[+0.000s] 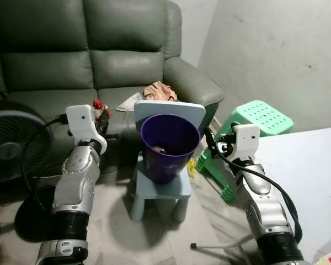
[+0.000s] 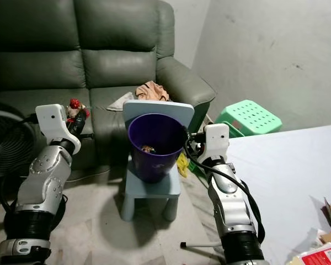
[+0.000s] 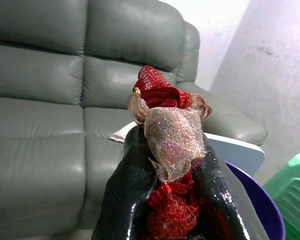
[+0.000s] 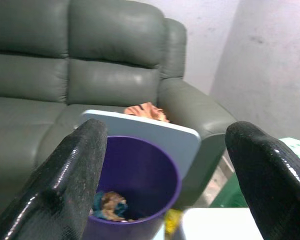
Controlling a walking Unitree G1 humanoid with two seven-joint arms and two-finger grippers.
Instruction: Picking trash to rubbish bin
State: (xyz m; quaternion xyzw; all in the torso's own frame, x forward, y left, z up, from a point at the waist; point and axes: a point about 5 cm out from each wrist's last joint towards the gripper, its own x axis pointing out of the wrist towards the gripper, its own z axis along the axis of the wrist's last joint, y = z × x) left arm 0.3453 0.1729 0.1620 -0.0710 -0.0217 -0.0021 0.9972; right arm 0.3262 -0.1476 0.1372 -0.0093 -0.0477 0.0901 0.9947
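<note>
Clamped between the black fingers of the left claw is a wad of red mesh trash with a glittery, translucent scrap bunched in it; the fingers close tight on it, presumably so the loose netting cannot slip out on the way over. It hangs in the air just beside the purple rubbish bin, on the bin's sofa-and-fan side and near rim height, not yet over the opening. The bin stands on a small pale blue chair, which lifts its mouth up within easy reach of the arms, and a little rubbish already lies at its bottom. On the bin's other side the right claw hovers with its fingers spread wide and nothing between them, aimed at the opening. Behind the bin a grey-green sofa carries a crumpled orange cloth. A green stool stands beyond the bin, and a black fan farther off.
</note>
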